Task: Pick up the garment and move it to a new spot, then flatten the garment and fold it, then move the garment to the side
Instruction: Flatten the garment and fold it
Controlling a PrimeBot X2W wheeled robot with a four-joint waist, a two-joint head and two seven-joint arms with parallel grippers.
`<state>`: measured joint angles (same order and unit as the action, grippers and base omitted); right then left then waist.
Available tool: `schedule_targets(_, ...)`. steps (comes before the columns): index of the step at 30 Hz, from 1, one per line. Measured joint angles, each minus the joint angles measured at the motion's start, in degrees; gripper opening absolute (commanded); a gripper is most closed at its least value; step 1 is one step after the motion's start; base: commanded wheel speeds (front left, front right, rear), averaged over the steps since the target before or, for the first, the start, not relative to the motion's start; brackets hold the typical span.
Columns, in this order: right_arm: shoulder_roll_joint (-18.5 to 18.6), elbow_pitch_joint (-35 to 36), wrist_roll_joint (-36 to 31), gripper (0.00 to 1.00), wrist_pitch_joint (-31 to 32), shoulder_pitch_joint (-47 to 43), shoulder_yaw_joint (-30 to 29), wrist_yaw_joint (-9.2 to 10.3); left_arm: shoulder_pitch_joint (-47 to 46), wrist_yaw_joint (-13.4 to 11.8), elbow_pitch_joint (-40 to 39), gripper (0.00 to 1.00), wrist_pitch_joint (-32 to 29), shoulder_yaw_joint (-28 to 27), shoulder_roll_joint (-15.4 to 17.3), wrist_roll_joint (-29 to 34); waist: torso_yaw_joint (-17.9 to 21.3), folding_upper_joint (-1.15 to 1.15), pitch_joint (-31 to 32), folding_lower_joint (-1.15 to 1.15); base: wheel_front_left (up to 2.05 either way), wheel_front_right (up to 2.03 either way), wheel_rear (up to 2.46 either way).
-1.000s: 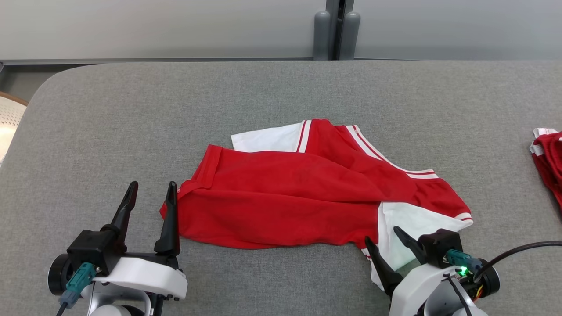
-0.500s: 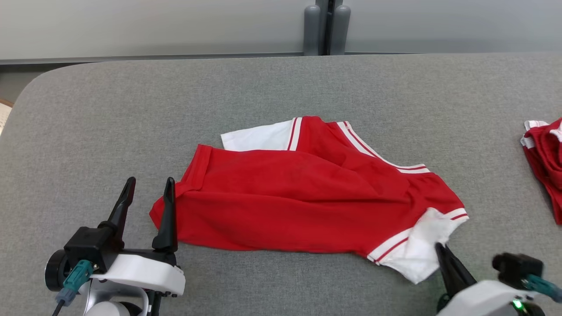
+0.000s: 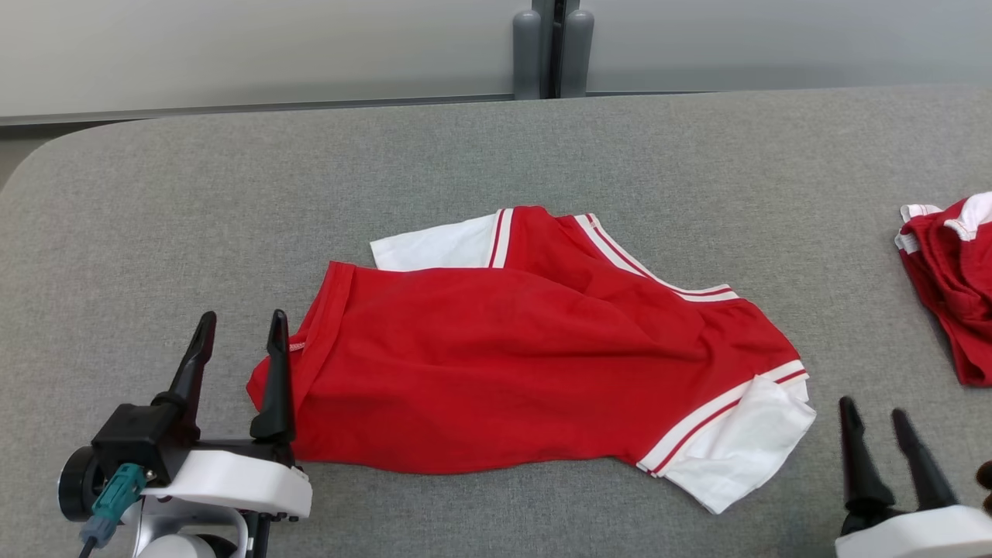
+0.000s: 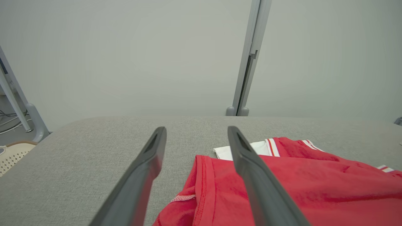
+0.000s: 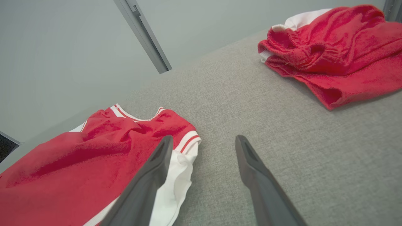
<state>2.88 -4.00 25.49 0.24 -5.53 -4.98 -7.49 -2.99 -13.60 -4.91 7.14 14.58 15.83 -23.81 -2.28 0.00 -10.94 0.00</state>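
Now the grey table [image 3: 496, 155] carries the red garment [image 3: 504, 364] around its middle, somewhat toward the near edge. It is spread out but creased, with its far part lapped over. Since a second ago its white sleeve [image 3: 744, 449] has been drawn out. It was turned up under the right gripper, and now it lies flatter, pointing toward the near right corner. That looks like flattening under way, with folding not yet begun. A second red garment [image 3: 949, 279] sits heaped at the right edge, well apart. No container is in play, and both garments lie straight on the table. The right gripper [image 3: 872, 407] has let go and drawn back just beside the sleeve, fingers parted and empty. The left gripper [image 3: 242, 315] stays at the garment's left hem corner, wide and holding nothing. It does not touch the cloth.
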Motion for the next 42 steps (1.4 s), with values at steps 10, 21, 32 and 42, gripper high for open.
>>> schedule_targets(10,3.19,13.05,-13.43,1.0,-2.67,2.79,-1.56,0.0,1.79,-0.58,1.21,1.0,2.31,-0.71,-0.04,-0.37,0.18,0.0,1.54,0.0,0.0,0.0,0.0)
schedule_targets(21,4.32,15.26,-14.44,1.0,-1.01,0.76,3.03,0.0,5.15,-0.51,2.0,1.0,2.36,0.35,0.34,-0.83,0.6,0.0,4.59,0.0,0.0,0.0,0.0)
schedule_targets(32,3.88,15.38,-13.89,1.0,-0.24,0.46,3.2,0.0,5.28,-0.08,2.25,1.0,1.7,1.15,0.71,-1.0,0.84,0.0,4.98,0.0,0.0,0.0,0.0)
schedule_targets(42,2.97,14.84,-13.39,1.0,0.29,0.63,3.83,0.0,5.25,3.71,11.73,1.0,-1.75,3.72,-0.22,-4.74,0.72,0.0,3.74,0.0,0.0,0.0,0.0)
